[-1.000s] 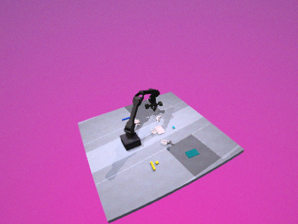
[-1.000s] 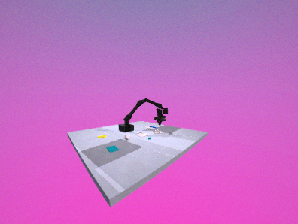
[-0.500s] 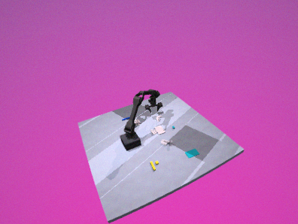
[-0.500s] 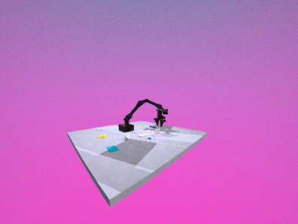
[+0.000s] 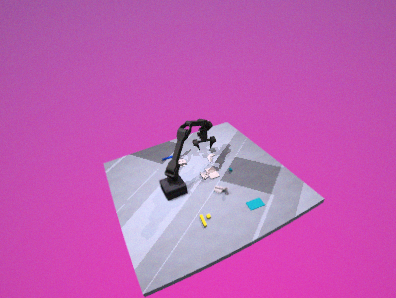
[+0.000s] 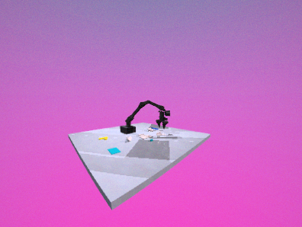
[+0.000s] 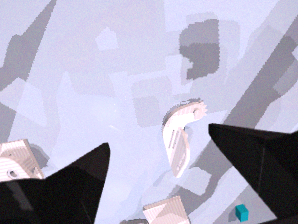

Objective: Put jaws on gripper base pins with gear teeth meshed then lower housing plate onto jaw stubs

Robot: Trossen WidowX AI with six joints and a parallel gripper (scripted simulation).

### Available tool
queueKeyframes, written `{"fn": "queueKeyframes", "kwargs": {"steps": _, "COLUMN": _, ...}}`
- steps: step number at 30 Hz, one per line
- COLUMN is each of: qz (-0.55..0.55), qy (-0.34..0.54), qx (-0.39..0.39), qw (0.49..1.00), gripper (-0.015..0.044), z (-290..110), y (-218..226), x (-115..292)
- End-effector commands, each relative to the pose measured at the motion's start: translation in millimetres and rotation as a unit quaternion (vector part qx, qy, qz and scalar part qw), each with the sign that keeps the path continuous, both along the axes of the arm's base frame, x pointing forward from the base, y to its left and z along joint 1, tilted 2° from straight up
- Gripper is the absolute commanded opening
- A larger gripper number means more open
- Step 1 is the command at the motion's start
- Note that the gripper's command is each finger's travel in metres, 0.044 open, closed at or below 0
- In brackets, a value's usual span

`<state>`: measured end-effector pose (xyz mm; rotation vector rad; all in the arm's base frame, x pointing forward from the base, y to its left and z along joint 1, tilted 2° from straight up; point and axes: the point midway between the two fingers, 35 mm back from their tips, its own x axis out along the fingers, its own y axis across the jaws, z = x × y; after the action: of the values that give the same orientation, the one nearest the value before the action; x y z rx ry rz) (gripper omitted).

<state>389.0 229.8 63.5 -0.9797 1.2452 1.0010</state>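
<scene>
My gripper is open and empty, fingers wide apart, above the table. A pale pink curved jaw with teeth at one end lies below, between the fingertips as seen in the wrist view, nearer the right one. A pale block-like part with a hole shows at the left of the wrist view, partly behind a finger. Another pale flat part is cut off at the bottom. The top view shows a pale cluster mid-table and a separate pale part; which is base or plate I cannot tell.
A small teal cube lies right of the pale cluster. A cyan flat piece, a yellow bar and a yellow cube lie nearer the front. A blue bar lies behind the arm.
</scene>
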Motion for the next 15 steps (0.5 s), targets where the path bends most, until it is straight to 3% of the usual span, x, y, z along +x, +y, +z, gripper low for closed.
{"fn": "queueKeyframes", "kwargs": {"steps": 1, "qz": 0.000, "qy": -0.001, "qx": 0.001, "qw": 1.000, "gripper": 0.0440, "z": 0.3, "y": 0.2, "x": 0.5}}
{"fn": "queueKeyframes", "kwargs": {"steps": 13, "qz": 0.000, "qy": -0.001, "qx": 0.001, "qw": 1.000, "gripper": 0.0440, "z": 0.3, "y": 0.2, "x": 0.5}}
{"fn": "queueKeyframes", "kwargs": {"steps": 15, "qz": 0.000, "qy": 0.000, "qx": 0.000, "qw": 1.000, "gripper": 0.0387, "z": 6.6, "y": -0.4, "x": -0.9}}
